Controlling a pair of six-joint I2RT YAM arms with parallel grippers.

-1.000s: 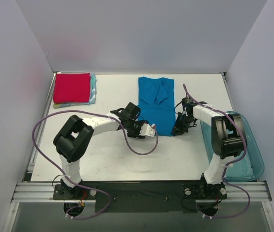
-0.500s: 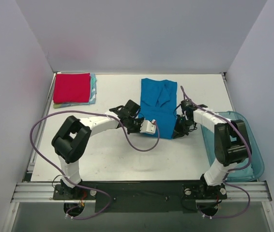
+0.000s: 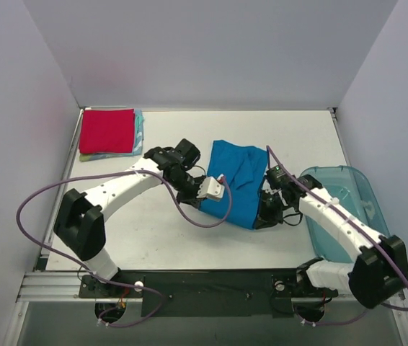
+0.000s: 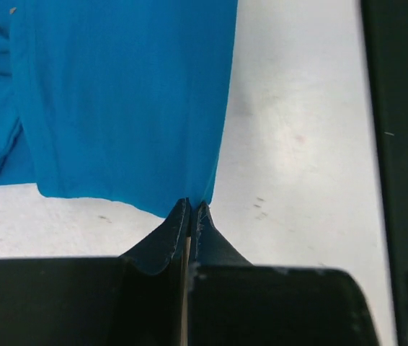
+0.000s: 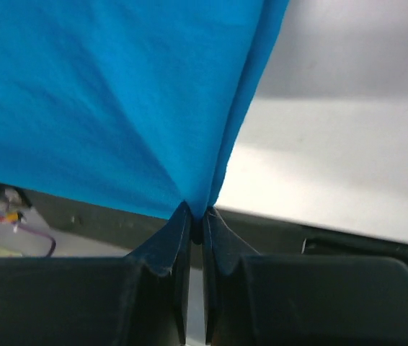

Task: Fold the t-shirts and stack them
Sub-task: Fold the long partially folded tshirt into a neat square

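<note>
A bright blue t-shirt (image 3: 231,180) lies mid-table, its near hem lifted between both arms. My left gripper (image 3: 202,205) is shut on the hem's left corner; in the left wrist view the blue cloth (image 4: 125,101) hangs from the pinched tips (image 4: 190,207). On the hem's right corner my right gripper (image 3: 262,218) is shut, and the blue cloth (image 5: 117,94) fans out from its tips (image 5: 197,213). A folded red t-shirt (image 3: 107,130) tops a stack at the back left, with light teal and yellowish edges (image 3: 139,134) showing beneath it.
A translucent blue plastic bin (image 3: 352,216) sits at the table's right edge, close to the right arm. Grey walls enclose the table on three sides. A black rail (image 3: 211,285) with the arm bases runs along the near edge.
Both grippers closed on the blue shirt's near corners and pulled toward the near edge. The shirt slid forward and its lower part lifted off the table.
</note>
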